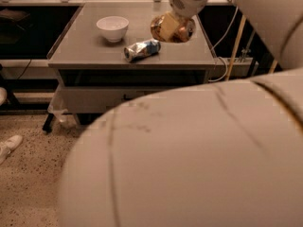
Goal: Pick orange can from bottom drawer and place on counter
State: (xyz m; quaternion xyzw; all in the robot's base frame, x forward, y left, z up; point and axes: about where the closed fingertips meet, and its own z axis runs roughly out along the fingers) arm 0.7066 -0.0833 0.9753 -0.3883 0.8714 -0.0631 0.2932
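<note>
Gripper: You had the gripper [174,26] over the right rear part of the surface [85,46], close to its right edge.
Jaws: They were closed on the orange can [165,30].
Can location: It sat in the gripper, well above the surface. It did not touch the surface.
Handling: You should have judged the can light and thin-walled. Its metal looked smooth, so probably slippery, and it was crushed, so a harder squeeze would probably dent it more.
Hold point: Across the dented middle of the body, not on the rim.
Edges: The right edge lay just beside the can, so a release there risked a roll-off.
Open room: Bare surface lay to the left of the can, between the white bowl [112,28] and the silver-and-blue can [142,49], which lay near the front edge.
Hidden: The robot arm [189,164] filled the lower view, so the bottom drawer was out of sight.
</note>
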